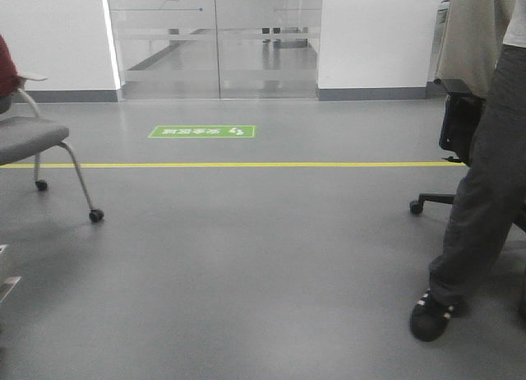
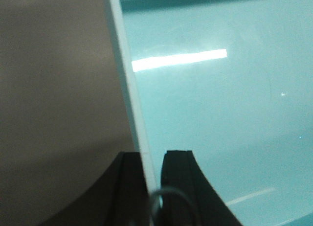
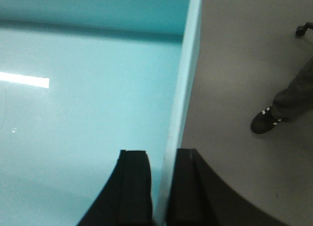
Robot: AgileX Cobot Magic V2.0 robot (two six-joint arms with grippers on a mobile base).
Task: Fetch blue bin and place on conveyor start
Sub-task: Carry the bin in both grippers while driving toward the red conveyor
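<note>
carry the blue bin level

front view: no conveyor start visible; i should steer clear of the person.
left wrist: my left pincer clamps its wall.
right wrist: my right pincer clamps the opposite wall; level both sides.

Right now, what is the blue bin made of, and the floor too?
The blue bin looks like smooth, glossy plastic: its turquoise inside mirrors a bright strip of light. The floor seems grey vinyl or coated concrete, with a soft sheen; I can't tell which.
</note>
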